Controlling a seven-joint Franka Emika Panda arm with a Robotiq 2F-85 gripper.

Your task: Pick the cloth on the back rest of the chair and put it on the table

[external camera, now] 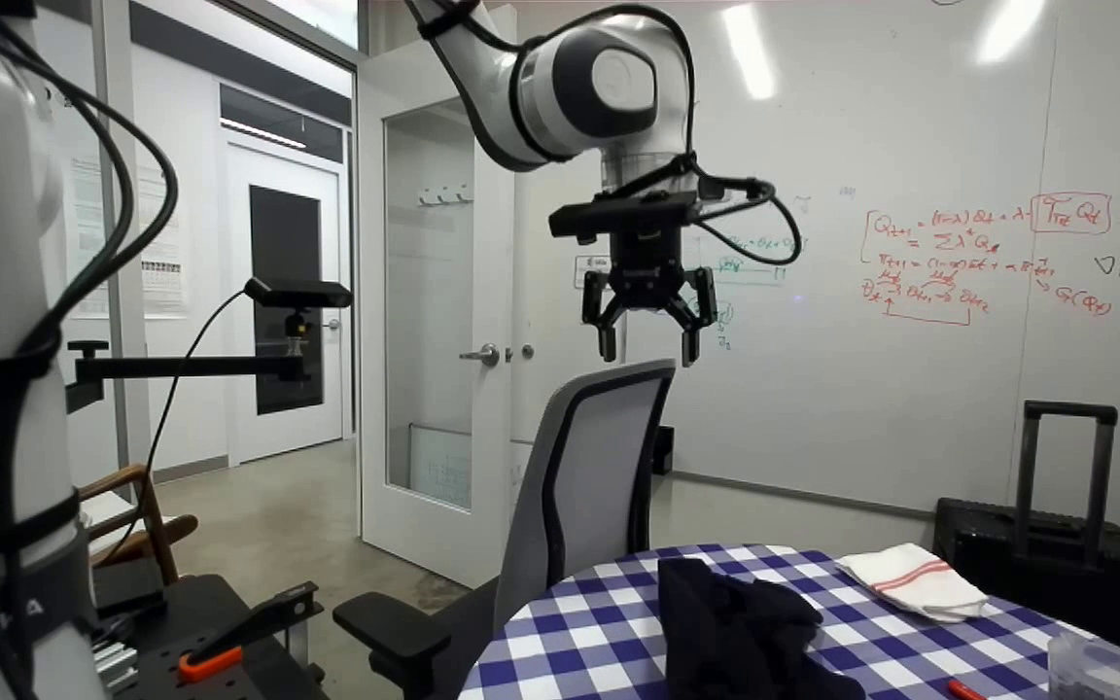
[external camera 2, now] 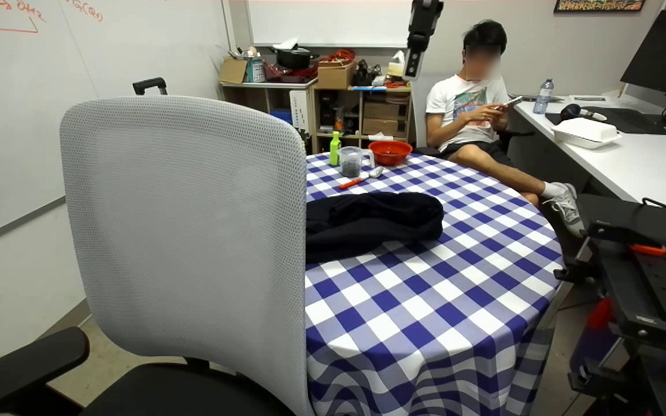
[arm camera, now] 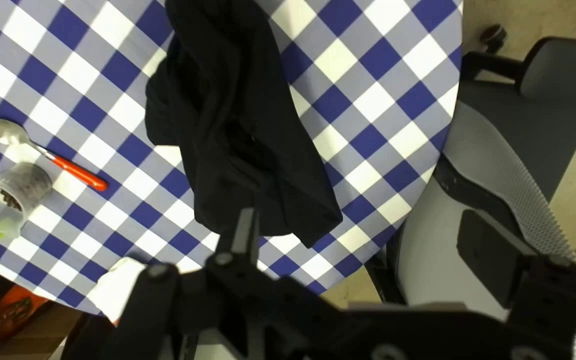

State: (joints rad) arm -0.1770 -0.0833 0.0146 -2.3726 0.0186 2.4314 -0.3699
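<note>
Cloth (arm camera: 240,125) lies rumpled on the table (external camera 2: 460,271), apart from the back rest (external camera 2: 182,219). Your gripper (external camera: 648,347) hangs higher than the table, pointing down, its jaws spread. In the wrist view, you see the cloth between the back rest and a red-handled spoon (arm camera: 75,171); a clear cup (arm camera: 30,187) stands beside the spoon.

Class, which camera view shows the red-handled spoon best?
The wrist view: from above, the spoon appears whole and largest. In an exterior view the spoon is smaller; in an exterior view only part of its red handle shows.
</note>
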